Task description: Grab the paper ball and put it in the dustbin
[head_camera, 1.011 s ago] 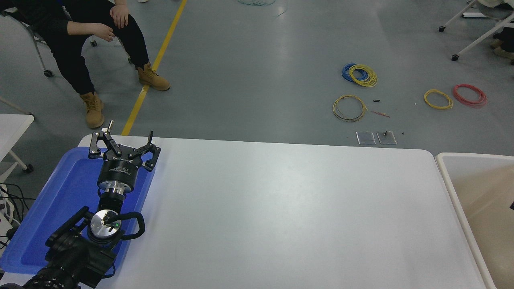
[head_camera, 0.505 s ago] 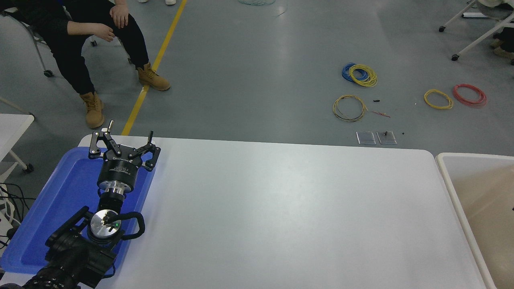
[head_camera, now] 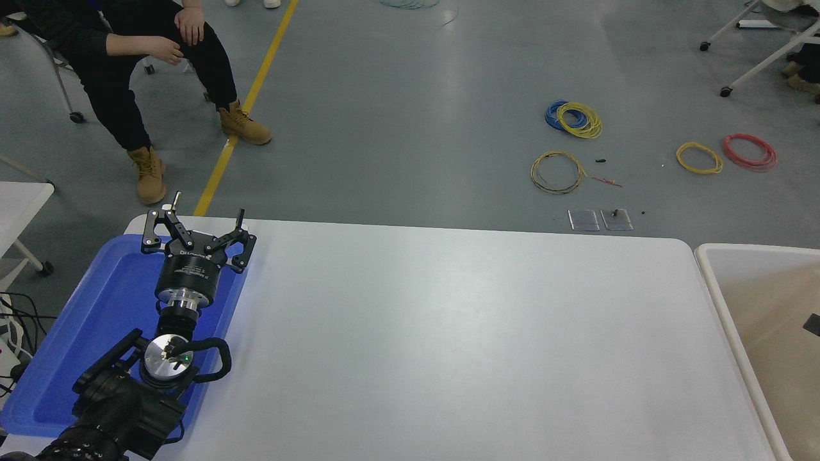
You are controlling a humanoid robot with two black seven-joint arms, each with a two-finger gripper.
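The paper ball is not visible anywhere in the head view. The dustbin (head_camera: 706,254), with a white rim and beige inside, stands at the table's right end and is cut off by the picture's edge. A small dark piece of my right arm (head_camera: 812,324) pokes in at the right edge over the dustbin's inside; too little of it shows to tell its state. My left gripper (head_camera: 202,214) is parked at the lower left, open and empty, over the far end of the blue tray (head_camera: 96,320).
The white table (head_camera: 448,333) spans the middle. A person sits at the top left, boots (head_camera: 149,173) on the floor near a yellow line. Wire coils (head_camera: 557,171) lie on the grey floor beyond the table. Another white table's corner (head_camera: 19,198) is at the left.
The dark piece at the right edge over the dustbin has come slightly further into view. The left arm has not moved.
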